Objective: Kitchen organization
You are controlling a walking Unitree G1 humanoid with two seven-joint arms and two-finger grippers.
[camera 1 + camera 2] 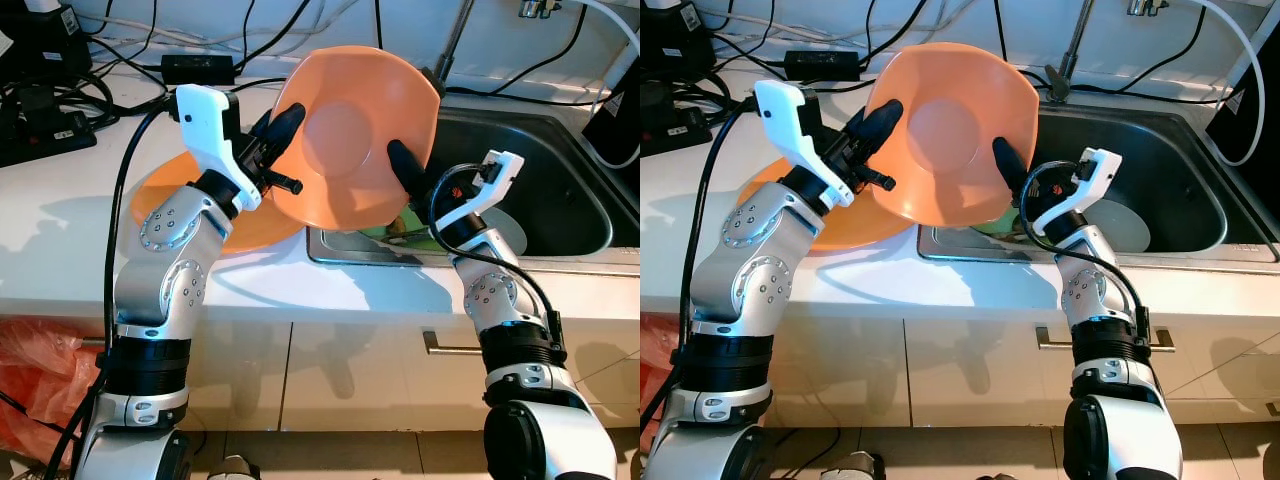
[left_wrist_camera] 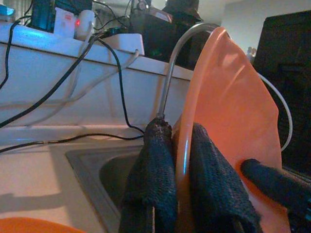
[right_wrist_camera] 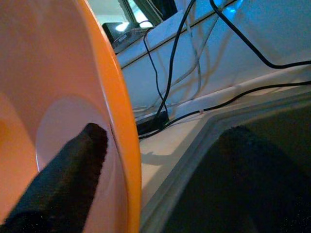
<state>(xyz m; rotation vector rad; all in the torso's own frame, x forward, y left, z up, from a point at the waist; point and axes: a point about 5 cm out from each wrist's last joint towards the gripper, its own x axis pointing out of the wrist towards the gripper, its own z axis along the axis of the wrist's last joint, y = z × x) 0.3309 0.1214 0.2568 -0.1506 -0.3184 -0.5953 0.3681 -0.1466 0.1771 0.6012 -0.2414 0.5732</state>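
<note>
Two grippers share the orange bowl [image 1: 355, 135] above the bench/sink [image 1: 560, 180] edge in head view, left gripper [image 2: 182, 165] clamped on rim in L wrist, right gripper [image 3: 160, 170] straddling rim, grip unclear; prob. light, stiff, slick plastic.

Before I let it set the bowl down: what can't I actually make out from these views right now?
- Second orange dish on the counter: eye views, mostly hidden by the left arm and the held orange bowl.
- Green item at the sink edge: covered by the bowl, unidentifiable.
- Right gripper: outer finger behind the rim; contact unclear.
- Left gripper: fingers straddle the rim.
</note>
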